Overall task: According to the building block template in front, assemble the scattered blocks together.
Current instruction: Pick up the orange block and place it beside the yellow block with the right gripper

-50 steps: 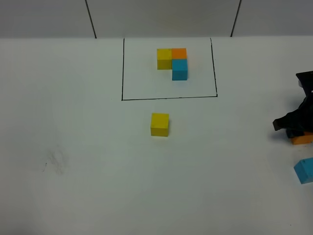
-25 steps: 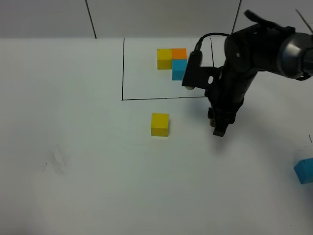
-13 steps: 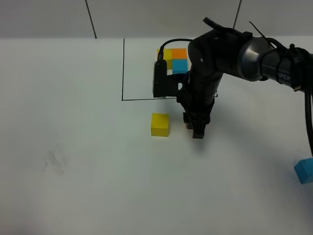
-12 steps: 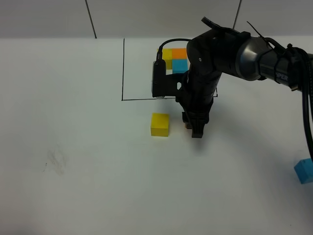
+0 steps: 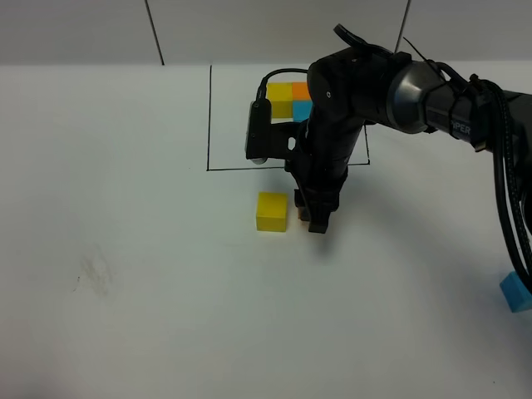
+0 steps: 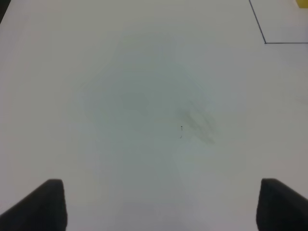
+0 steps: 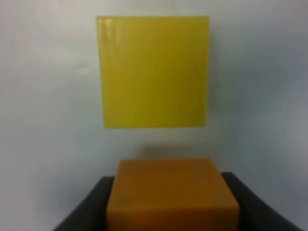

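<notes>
Two loose blocks are still unplaced. The left fingers hang wide apart and empty over bare tabletop. The yellow block sits just outside the template outline. The right fingers clamp the orange block just beside it, maybe not touching, hard to tell. Come in crooked and it'll shove yellow askew. Half a second ago the arm was further right. The blue block waits far right.

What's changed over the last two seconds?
The right hand took the orange block from the far right and carried it leftward. It now holds it next to the loose yellow block, not touching. The yellow block, template and blue block stayed put.
</notes>
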`<state>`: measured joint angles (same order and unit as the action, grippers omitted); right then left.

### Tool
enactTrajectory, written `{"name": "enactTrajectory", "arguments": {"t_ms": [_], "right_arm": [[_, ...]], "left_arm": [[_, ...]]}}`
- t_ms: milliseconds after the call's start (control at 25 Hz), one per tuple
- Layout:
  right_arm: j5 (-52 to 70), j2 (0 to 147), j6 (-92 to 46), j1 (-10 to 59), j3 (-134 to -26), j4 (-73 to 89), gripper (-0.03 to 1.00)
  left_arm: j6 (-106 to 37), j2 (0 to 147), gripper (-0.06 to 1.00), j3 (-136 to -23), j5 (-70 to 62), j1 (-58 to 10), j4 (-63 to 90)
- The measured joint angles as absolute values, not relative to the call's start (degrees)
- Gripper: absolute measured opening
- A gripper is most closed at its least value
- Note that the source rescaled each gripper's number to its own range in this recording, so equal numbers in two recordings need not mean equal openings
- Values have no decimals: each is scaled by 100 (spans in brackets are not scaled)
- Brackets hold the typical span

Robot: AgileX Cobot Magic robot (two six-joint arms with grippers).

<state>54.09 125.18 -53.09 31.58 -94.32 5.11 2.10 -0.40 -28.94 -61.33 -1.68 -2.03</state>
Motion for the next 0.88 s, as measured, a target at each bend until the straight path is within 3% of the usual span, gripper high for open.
{"name": "enactTrajectory", "arguments": {"t_ms": [880], "right_arm": [[5085,12820,-5398,3158,-9434,845,1]], "left_arm": [[217,-40,68,-2894,-6133,-168,-203]]}}
